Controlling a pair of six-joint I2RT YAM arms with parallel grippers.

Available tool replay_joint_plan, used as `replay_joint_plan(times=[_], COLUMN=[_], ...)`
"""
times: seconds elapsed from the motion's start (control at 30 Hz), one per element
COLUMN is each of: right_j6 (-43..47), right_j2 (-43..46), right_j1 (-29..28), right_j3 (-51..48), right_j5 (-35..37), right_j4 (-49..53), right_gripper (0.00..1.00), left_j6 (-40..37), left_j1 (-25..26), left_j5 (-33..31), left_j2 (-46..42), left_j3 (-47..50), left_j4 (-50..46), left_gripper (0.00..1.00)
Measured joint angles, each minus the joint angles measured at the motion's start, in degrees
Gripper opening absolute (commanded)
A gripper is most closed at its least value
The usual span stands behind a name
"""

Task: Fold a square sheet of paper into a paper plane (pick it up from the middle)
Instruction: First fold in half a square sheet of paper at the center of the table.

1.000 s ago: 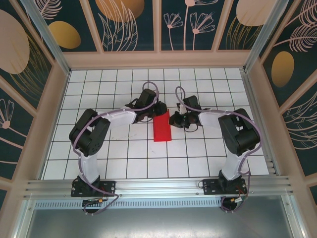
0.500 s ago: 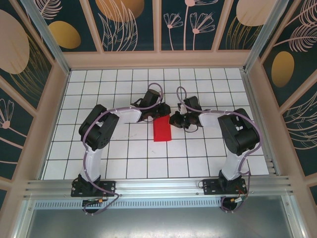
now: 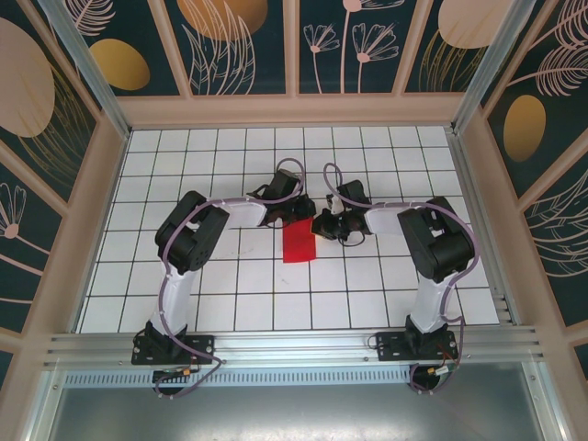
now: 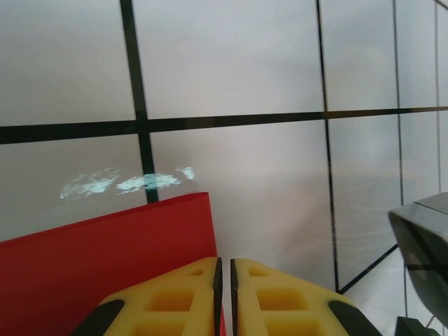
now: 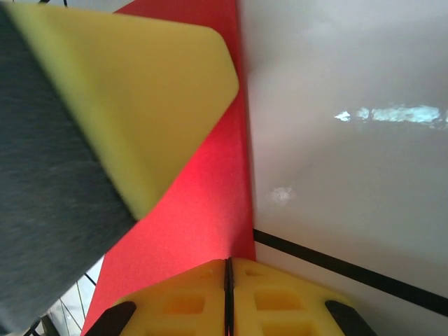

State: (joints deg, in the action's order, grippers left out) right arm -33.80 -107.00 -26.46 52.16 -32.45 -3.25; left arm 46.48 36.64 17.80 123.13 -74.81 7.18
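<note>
Appearing folded, red paper (image 3: 299, 243) forms a narrow rectangle.

White tiled table (image 3: 184, 294) in a patterned booth.
Up close, black grid lines (image 4: 137, 84) cross the white tiles, and there's a smear of glare (image 4: 119, 183) on one of them. A pale wooden frame (image 3: 294, 110) runs all round, dark teal wall panels (image 3: 243, 46) carry gold ovals and cream leaf drawings, and silver rails (image 3: 294, 344) lie along the near edge.
</note>
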Motion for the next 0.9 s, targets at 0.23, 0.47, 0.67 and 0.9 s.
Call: replay_joint_plan(times=[0.23,0.47,0.67,0.9], right_j6=[0.4,1.3,1.3,0.2], right_j2=[-0.1,-0.1,0.6,3.6], right_j1=[0.0,-1.2,-2.4,-6.2], right_j3=[0.5,0.6,-0.6,-4.0], right_j5=[-0.1,-0.2,0.6,1.9], right_j4=[0.7,1.2,0.2,0.3], right_gripper=[0.11,0.11,0.11,0.11], left_j6=[-0.6,-0.9,-0.9,-0.8], left_j1=[0.0,0.1,0.1,0.2], left_j5=[-1.2,-2.0,-2.2,-2.7], left_j2=[0.3,0.5,0.5,0.5], left_j3=[-1.1,-1.7,-1.7,-1.6], left_j4=[-1.7,-2.8,-2.8,-2.8], left_gripper=[0.15,0.14,0.14,0.13])
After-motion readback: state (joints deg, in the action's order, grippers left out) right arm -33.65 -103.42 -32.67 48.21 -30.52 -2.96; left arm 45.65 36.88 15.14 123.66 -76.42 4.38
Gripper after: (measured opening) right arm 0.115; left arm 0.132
